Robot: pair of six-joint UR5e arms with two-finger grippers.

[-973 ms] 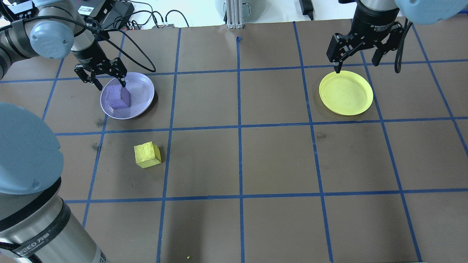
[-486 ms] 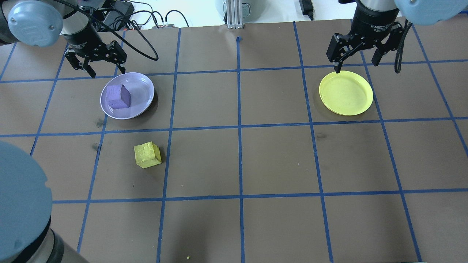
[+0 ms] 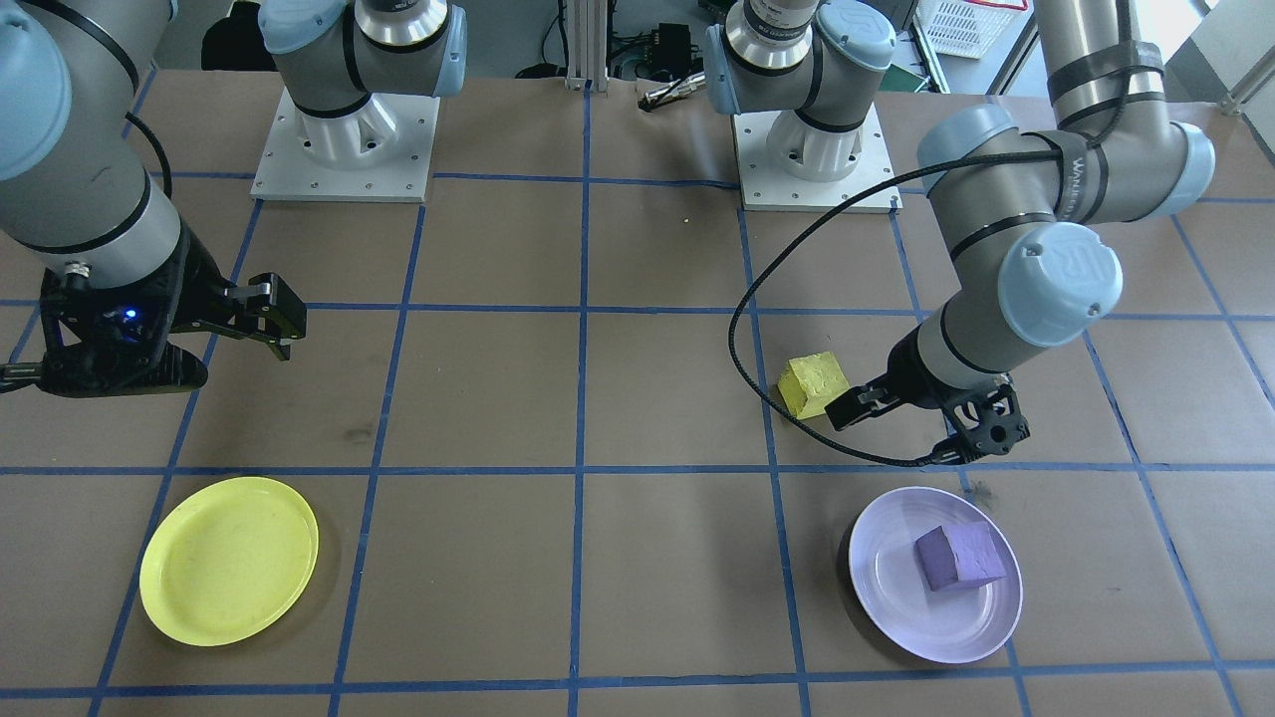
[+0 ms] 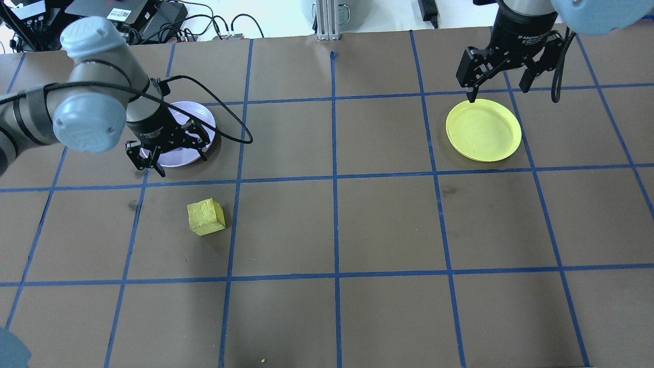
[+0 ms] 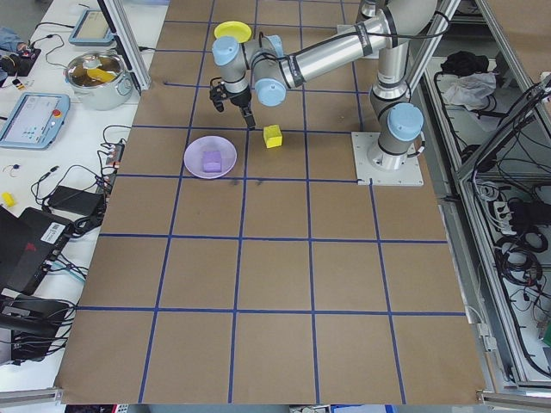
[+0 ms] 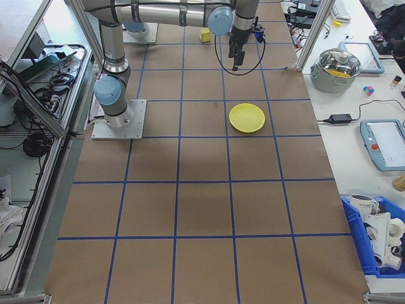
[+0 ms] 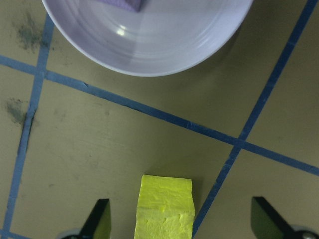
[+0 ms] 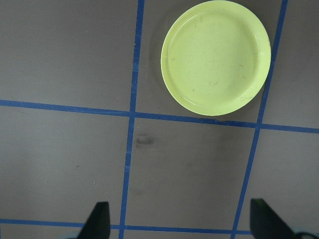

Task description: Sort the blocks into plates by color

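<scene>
Left gripper [image 4: 171, 149] wide open, apparently holding nothing.

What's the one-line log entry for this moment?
purple block: in lavender plate | yellow block: on table | yellow plate: empty | left gripper: open | right gripper: open

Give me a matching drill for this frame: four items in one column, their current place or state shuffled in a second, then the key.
Items
1. purple block
2. yellow block
3. yellow plate
4. left gripper

States
A. bare, nothing in it
B. lying in the lavender plate
C. open, holding nothing
D. on the table, outside either plate

Pairs: 1-B, 2-D, 3-A, 4-C
</scene>
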